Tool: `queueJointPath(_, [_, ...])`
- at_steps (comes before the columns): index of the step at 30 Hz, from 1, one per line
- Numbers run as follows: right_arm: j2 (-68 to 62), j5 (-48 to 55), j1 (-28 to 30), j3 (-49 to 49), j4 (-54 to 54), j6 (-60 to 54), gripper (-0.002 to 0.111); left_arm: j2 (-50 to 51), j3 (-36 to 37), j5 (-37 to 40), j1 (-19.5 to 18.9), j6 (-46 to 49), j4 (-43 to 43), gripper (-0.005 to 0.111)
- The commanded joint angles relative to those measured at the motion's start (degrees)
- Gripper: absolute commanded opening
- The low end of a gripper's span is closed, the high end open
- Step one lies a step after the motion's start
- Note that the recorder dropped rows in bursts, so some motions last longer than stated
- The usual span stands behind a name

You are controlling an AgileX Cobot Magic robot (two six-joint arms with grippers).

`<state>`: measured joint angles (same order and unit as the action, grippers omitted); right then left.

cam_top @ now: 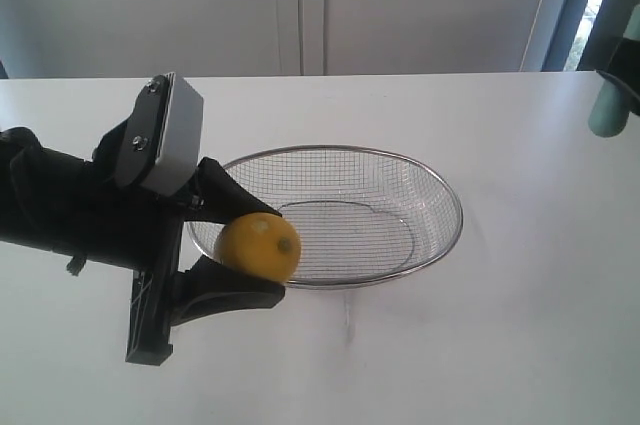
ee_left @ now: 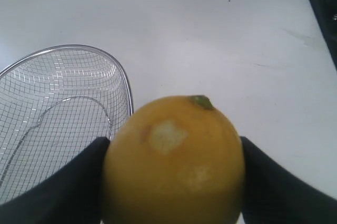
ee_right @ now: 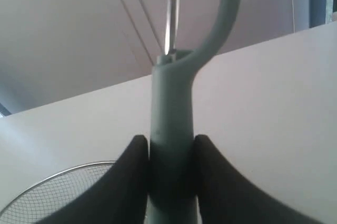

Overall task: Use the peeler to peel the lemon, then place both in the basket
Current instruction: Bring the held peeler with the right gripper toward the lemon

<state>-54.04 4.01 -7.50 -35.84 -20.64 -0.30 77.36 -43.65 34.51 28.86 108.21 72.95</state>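
Exterior view: the left gripper [cam_top: 256, 251], black and two-fingered, is clamped on the lemon [cam_top: 264, 243]. One finger [cam_top: 222, 192] presses the lemon's far side and the other finger [cam_top: 228, 291] presses its near side, so the jaws stand as far apart as the fruit is wide. The lemon's small dark end dot faces away from the gripper's body. The wire basket [cam_top: 455, 207] sits on the white table [cam_top: 500, 345] just beyond the fingertips, and the held lemon overlaps its nearest rim. Whether lemon and rim touch cannot be told.

The left wrist view shows the lemon [ee_left: 174, 174] filling the space between the two black fingers [ee_left: 63, 195]. A pale scraped patch [ee_left: 167, 134] marks its skin, and a small green stem nub [ee_left: 201, 101] sits at the end pointing away from the gripper. The basket's rim lies just to one side of the fingers.

The right wrist view shows the right gripper [ee_right: 169, 153] closed tight around the handle of the peeler [ee_right: 171, 103]. The peeler's curved head and narrow metal blade [ee_right: 171, 13] point straight out past the fingertips. In the exterior view this peeler hangs at the right edge, well apart from the left gripper and the basket.
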Motion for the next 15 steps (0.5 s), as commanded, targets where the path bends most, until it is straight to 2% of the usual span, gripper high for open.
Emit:
queueJointPath(1, [-2.26,-1.94,-0.05,0.0,-0.16,-0.9,0.0,-0.68,-0.34,1.14,0.41,-0.31,2.03,0.001])
queueJointPath(4, [-3.44,-0.83,-0.05,0.0,-0.16,-0.9,0.0,-0.68,-0.34,1.0,0.41,-0.07,2.03,0.001])
queueJointPath(8, [-3.57,4.5,-1.38,0.0,-0.34,-1.8,0.0,-0.68,-1.47,-3.38,0.41,6.67,3.28,0.001])
queueJointPath(15, [-3.69,8.06,-12.4,-0.12,-0.34,-18.24,0.0,-0.68,-2.53,-2.97,0.41,7.52,4.54,0.001])
